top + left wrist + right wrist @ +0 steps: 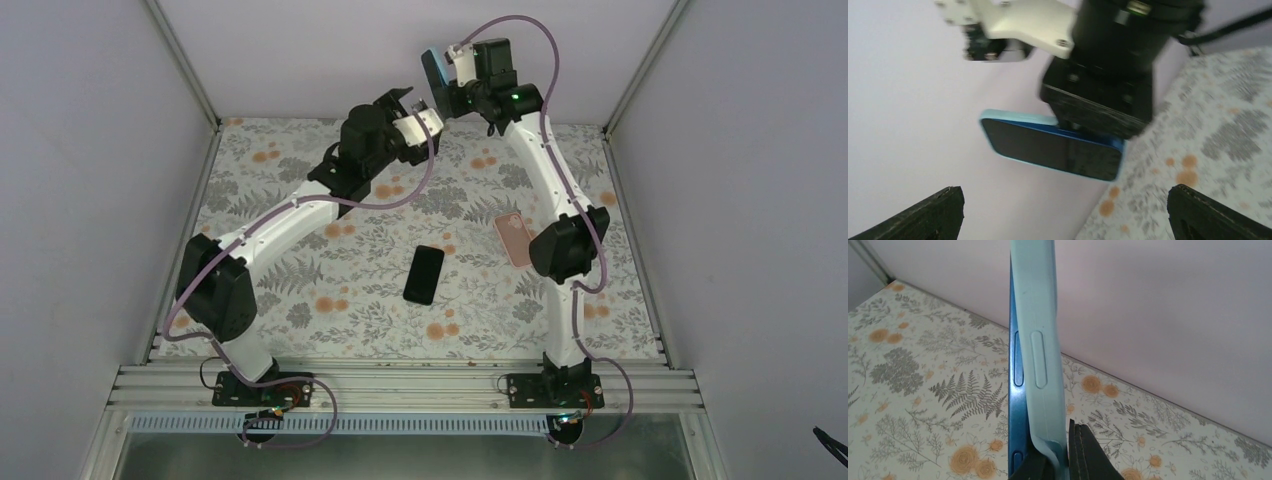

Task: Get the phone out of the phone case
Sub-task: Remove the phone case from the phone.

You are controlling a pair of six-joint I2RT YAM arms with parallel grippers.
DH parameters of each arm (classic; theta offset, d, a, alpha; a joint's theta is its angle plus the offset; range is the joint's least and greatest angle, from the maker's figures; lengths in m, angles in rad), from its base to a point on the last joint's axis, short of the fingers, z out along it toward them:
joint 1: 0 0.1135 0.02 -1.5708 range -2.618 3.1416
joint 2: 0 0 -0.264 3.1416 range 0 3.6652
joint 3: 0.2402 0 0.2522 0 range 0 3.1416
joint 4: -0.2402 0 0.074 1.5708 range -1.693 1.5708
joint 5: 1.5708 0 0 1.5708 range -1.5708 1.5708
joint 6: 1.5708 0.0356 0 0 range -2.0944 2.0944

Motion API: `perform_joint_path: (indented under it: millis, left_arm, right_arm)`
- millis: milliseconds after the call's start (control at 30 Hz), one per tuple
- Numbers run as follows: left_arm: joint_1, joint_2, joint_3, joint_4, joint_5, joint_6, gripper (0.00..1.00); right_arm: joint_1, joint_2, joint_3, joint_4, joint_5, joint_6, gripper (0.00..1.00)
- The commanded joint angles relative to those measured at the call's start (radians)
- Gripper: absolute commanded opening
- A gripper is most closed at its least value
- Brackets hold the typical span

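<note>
Phone (pixel 1048 150): dark screen outward, seated in a pale-blue case (pixel 1040 340), held aloft just before the back wall (pixel 330 50), above the far edge of the table (pixel 250 150). Clamped at one long edge, near a short end, by the right gripper (pixel 1055 465), jaws closed on the case rim alone. Other short end and the other long edge free in the air.

From the right wrist: dark-blue side of the phone exposed alongside the case rim, with the rim curled outward right at the fingers.

Left gripper (pixel 1065 215): spread wide, holding nothing, aimed at the screen, near but not touching. Fingers (pixel 933 215) set wider apart than the phone's length as seen from the left wrist.

Some open air between phone and back wall; cannot tell how much.

Farther from the back wall, flat on the table: a black handset (pixel 424 274) toward the middle and a pink case (pixel 513 240) beside the right arm, apart from each other and from the table's edges.
</note>
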Motion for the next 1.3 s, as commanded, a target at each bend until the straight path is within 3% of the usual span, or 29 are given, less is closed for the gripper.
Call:
perform_joint_path:
  millis: [0,433,633,1267]
  left_arm:
    - [-0.001,0.041,0.076,0.181,-0.053,-0.153,0.99]
    - [-0.01,0.19,0.092,0.298,-0.055,-0.231,0.98]
    - [-0.012,0.186,0.084,0.369,-0.085,-0.273,0.96]
    - [-0.009,0.17,0.114,0.371,-0.119,-0.318,0.94]
  right_arm:
    - [0.01,-0.098,0.001,0.118,0.052,0.104,0.03]
    - [0.028,-0.137,0.056,0.097,-0.014,0.136,0.03]
    - [0.035,-0.14,0.061,0.091,-0.032,0.131,0.03]
    - [0.056,-0.125,0.077,0.082,-0.015,0.11,0.03]
